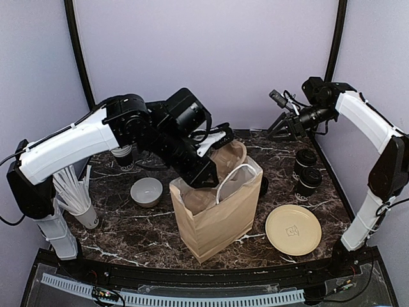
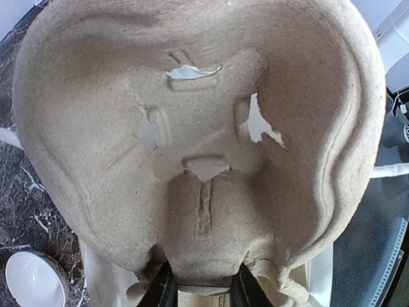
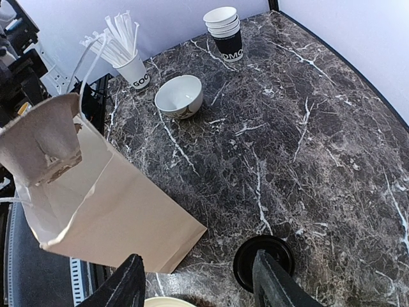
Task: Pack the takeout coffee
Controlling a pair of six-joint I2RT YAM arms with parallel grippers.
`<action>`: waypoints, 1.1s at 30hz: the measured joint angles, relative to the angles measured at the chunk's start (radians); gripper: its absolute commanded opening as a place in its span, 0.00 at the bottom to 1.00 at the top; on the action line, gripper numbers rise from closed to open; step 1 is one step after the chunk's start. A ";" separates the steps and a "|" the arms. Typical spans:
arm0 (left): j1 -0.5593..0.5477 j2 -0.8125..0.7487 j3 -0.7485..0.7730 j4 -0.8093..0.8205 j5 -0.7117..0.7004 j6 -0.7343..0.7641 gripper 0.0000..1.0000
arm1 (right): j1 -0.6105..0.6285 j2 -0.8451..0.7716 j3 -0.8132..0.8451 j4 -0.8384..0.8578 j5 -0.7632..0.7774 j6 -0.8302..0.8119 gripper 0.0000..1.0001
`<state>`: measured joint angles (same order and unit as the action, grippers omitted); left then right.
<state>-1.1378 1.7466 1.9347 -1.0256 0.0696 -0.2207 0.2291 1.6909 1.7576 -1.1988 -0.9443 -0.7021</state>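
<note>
Paper bag (image 1: pixel 217 214): interior partly hidden by pulp carrier (image 2: pixel 192 128), which is clamped in left tool (image 2: pixel 204 291). Two lidded coffee cups (image 1: pixel 309 180) stand on table (image 1: pixel 147 240), at 5 o'clock of right tool (image 3: pixel 198 268); its jaws are apart and empty.

The pulp carrier (image 2: pixel 204 147) fills most of the left wrist view, and the edge cuts off the white bowl (image 2: pixel 35 281).

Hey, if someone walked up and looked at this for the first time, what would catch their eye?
The left tool grips a pulp cup carrier, tilted at the open top of the brown paper bag in the middle of the marble table. Two lidded black cups stand unpacked to its right, while the right tool hangs open and empty at the back right.
</note>
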 measured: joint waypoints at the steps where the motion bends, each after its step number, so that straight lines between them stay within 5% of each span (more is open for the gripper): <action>1: -0.001 0.000 -0.010 -0.010 -0.001 -0.001 0.18 | 0.000 0.000 -0.002 0.001 0.000 0.000 0.58; 13: -0.005 0.069 -0.051 -0.157 0.038 0.008 0.16 | 0.000 0.000 -0.013 -0.002 -0.003 -0.024 0.58; 33: -0.006 0.249 -0.086 -0.114 0.042 0.038 0.16 | 0.000 0.012 -0.062 -0.007 -0.008 -0.062 0.58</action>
<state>-1.1435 1.9957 1.8484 -1.1400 0.1120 -0.1829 0.2287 1.7031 1.6958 -1.2057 -0.9520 -0.7643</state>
